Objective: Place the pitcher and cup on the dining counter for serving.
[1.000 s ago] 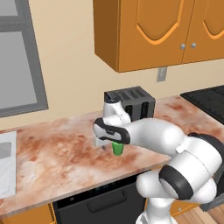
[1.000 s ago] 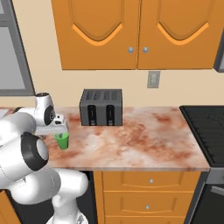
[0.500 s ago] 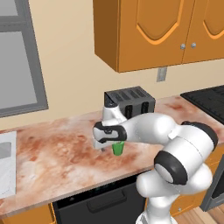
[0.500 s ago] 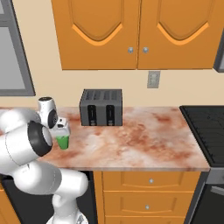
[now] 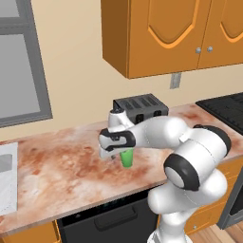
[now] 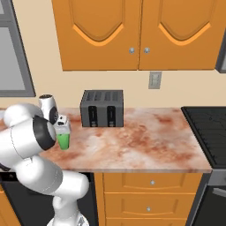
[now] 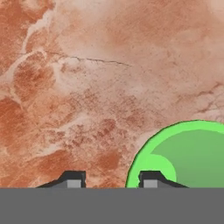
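Note:
The small green cup (image 5: 126,157) (image 6: 64,140) stands upright on the marbled counter in front of the toaster. My gripper (image 5: 119,153) (image 6: 62,126) points down over its rim. In the hand view the cup (image 7: 188,153) sits at the lower right, and my gripper (image 7: 111,179) straddles its near wall. One fingertip (image 7: 150,179) is inside the rim. The other fingertip (image 7: 73,179) is outside, with bare counter between it and the cup. The jaws are partly closed and not pressed on the wall. The pitcher and the dining counter are out of view.
A black toaster (image 5: 140,108) (image 6: 102,108) stands behind the cup against the wall. A dark stove (image 5: 223,107) (image 6: 209,128) bounds the counter on the right, and a sink (image 5: 7,175) on the left. Orange wall cabinets (image 6: 132,31) hang overhead.
The jaws have narrowed from wide open to about half width astride the cup's rim. The arm's elbow has swung over; the cup has shifted slightly.

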